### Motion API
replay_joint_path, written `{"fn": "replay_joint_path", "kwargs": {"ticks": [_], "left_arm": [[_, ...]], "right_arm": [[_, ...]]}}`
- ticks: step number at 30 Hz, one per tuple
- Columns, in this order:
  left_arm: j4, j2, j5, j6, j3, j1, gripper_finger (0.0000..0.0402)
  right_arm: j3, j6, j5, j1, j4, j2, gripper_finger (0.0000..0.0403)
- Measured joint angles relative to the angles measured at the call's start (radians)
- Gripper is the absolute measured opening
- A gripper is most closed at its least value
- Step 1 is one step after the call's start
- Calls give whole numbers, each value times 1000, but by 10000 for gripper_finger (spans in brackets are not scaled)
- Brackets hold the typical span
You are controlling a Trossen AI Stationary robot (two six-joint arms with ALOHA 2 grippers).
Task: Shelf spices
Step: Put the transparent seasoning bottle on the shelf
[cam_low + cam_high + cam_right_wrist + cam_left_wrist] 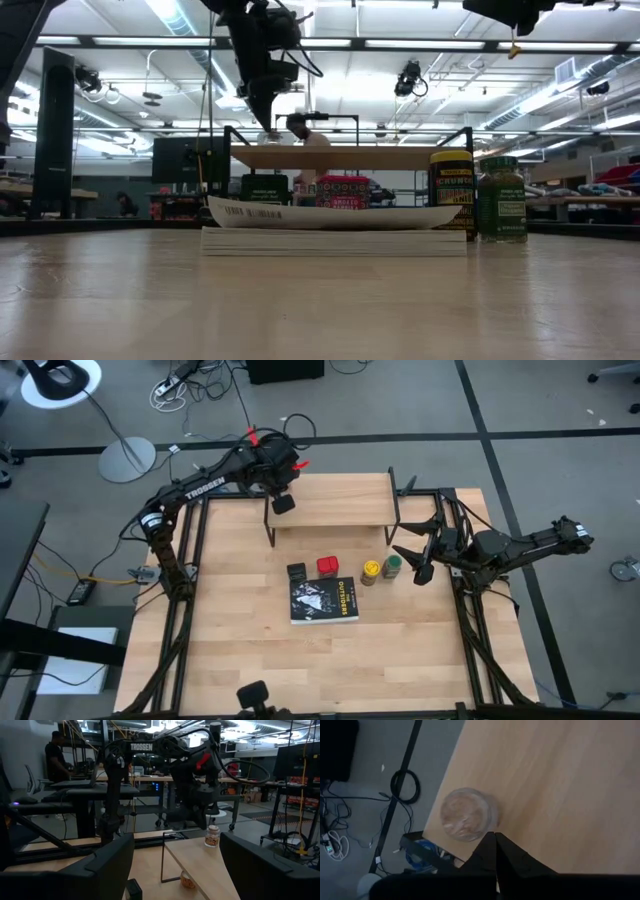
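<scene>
Left pincer (284, 504) hanging above the shelf's (340, 510) left end, fingers drawn together and gripping nothing, with the pale little jar (466, 813) standing upright on the shelf directly beneath, near that end's corner. In front of the shelf on the tabletop (240, 650), from left to right: dark green-black tin (296, 572), red tin (327, 566), yellow-topped jar (370, 571), green-topped jar (392, 567), the first two just behind a flat black book (324, 601). Right pincer (420, 563) high off the shelf's right end, fingers spread wide, green-topped jar just to its left and thus likely the nearest pick for that arm.
</scene>
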Motion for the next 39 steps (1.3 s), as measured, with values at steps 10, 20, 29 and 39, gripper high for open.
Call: {"fn": "replay_joint_path", "kwargs": {"ticks": [10, 20, 29, 39], "left_arm": [[6, 0, 9, 1, 0, 35, 0], [-38, 0, 25, 2, 0, 60, 0], [2, 0, 175, 3, 0, 56, 0], [62, 58, 222, 1, -1, 59, 0]], "right_arm": [[0, 0, 0, 0, 0, 0, 293], [0, -1, 0, 0, 0, 0, 293], [0, -8, 0, 0, 0, 0, 293], [0, -8, 0, 0, 0, 0, 293]]}}
